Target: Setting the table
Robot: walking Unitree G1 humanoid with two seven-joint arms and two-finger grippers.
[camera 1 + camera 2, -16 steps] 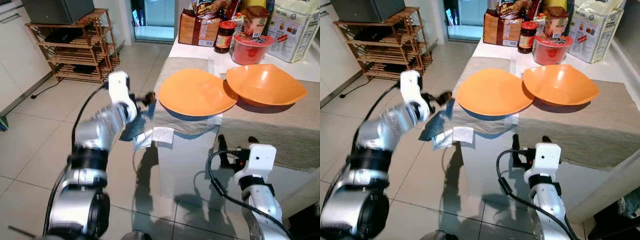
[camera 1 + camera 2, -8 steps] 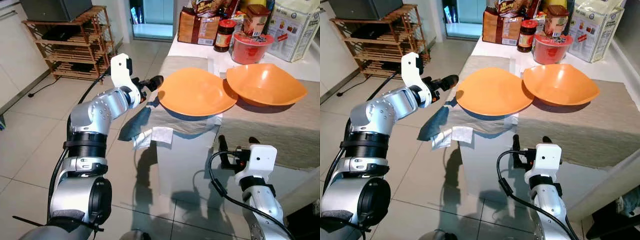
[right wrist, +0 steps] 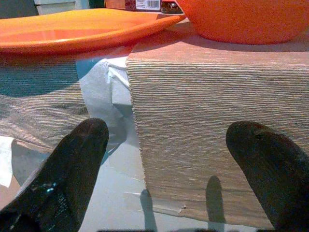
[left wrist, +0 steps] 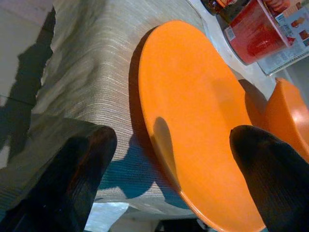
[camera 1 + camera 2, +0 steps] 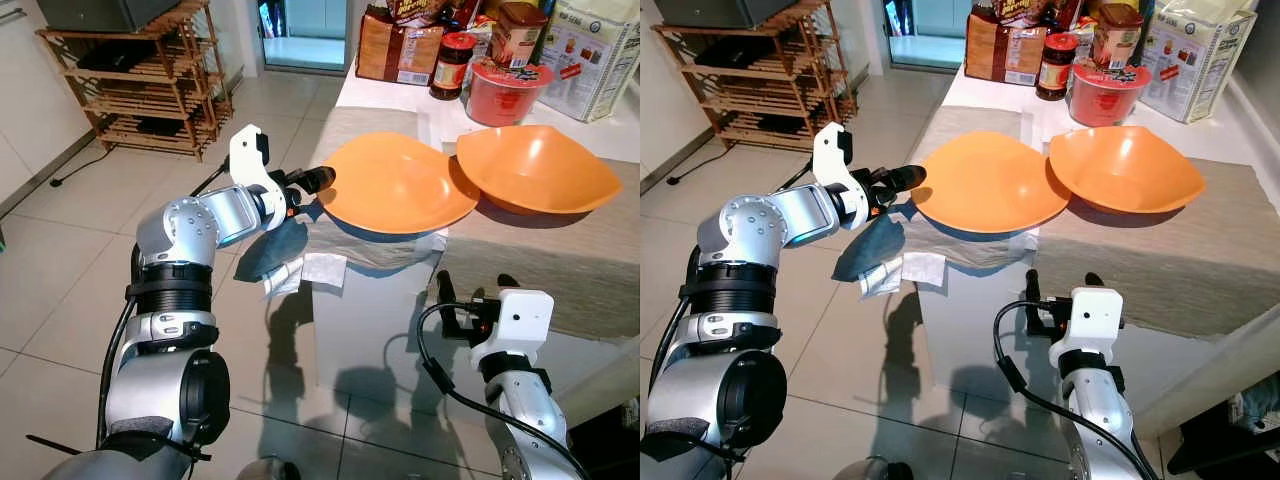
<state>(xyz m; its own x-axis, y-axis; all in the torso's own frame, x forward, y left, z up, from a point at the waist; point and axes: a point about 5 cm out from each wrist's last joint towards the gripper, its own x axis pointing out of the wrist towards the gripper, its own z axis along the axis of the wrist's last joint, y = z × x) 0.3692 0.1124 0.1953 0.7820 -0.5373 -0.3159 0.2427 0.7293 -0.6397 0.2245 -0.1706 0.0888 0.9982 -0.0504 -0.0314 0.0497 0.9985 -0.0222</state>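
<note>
— Risk first: left gripper (image 5: 318, 181) sits at the near rim of the orange plate (image 5: 395, 183), fingers spread, nothing held. The plate lies on the woven placemat (image 5: 970, 130), and that mat hangs over the table edge. A push instead of a clean pinch could, I judge, slide plate and mat off together.

— And the second dish?

— Orange bowl (image 5: 535, 167) touches or slightly overlaps the plate's far rim. Drag one and the other likely shifts toward the jars (image 5: 452, 65) behind.

— Right arm?

— Right gripper (image 3: 164, 159) hangs low before the table front, fingers apart, empty.

— What do the wrist views add?

— Left wrist view shows the plate rim lying between the two fingers (image 4: 72, 169), rim lifted off the mat with shadow beneath. Head views give instead the full table and the loose paper (image 5: 325, 268) hanging under the mat.
</note>
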